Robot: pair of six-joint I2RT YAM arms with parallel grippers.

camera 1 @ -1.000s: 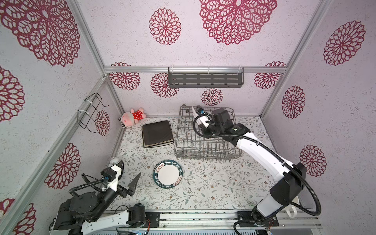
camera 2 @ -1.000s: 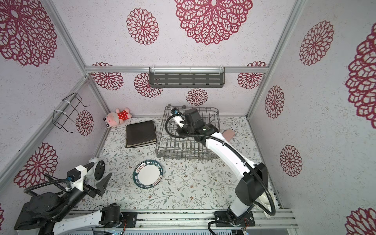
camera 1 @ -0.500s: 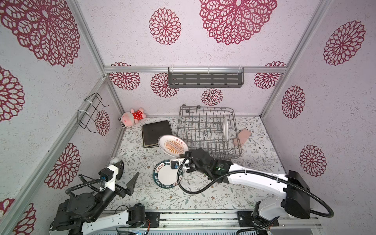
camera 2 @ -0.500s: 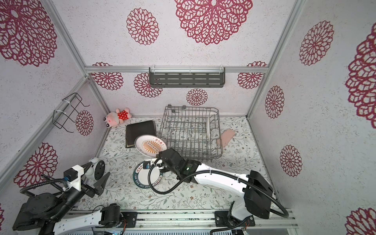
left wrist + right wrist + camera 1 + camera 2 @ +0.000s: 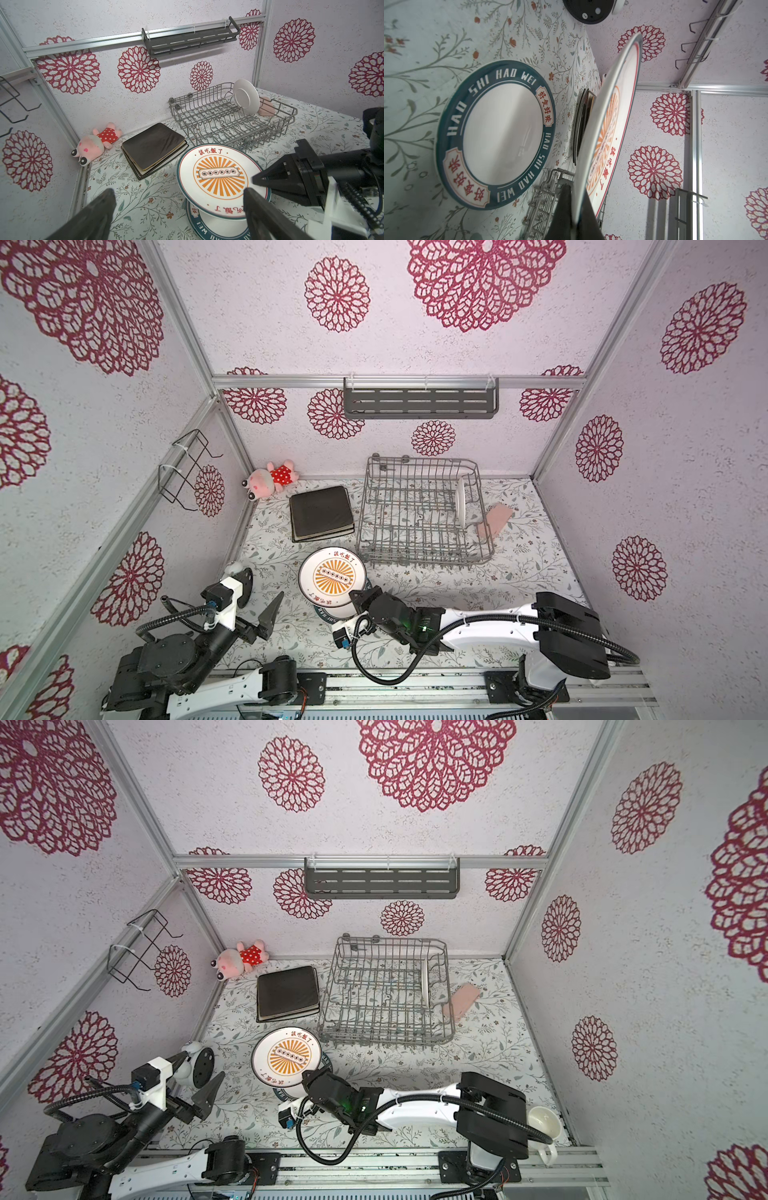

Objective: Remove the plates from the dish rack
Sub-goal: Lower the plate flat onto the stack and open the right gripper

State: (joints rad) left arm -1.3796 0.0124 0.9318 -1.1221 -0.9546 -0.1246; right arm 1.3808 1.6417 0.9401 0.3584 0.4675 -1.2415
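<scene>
On the near left, my left gripper [image 5: 178, 189] is hanging idle with its fingers spread wide, holding nothing. Further back on the left, a stack of square plates [image 5: 321, 512], dark brown on top with paler ones peeking out underneath, is sitting on the floral-patterned table [image 5: 457, 593] just beside the rack, so I'm counting those as unloaded.

In the near middle, a round white plate with a dark teal lettered rim [image 5: 496, 135] is lying flat on the table, also done. Right above it I'm carrying a round white plate with an orange sunburst print [image 5: 332, 576]. My right gripper [image 5: 257, 179] is pinching its near rim, fingers pressed tight onto it. The plate is tilting slightly and looking clear of the teal one below, though I cannot tell for certain. I'm judging this to be the set-down step, stacking it on the teal plate.

To the right, the large grey metal wire dish rack [image 5: 424, 560] is standing nearly bare. Only one plain white round plate [image 5: 246, 96] is standing upright among the tines at its right end, so I'm expecting one more trip.
</scene>
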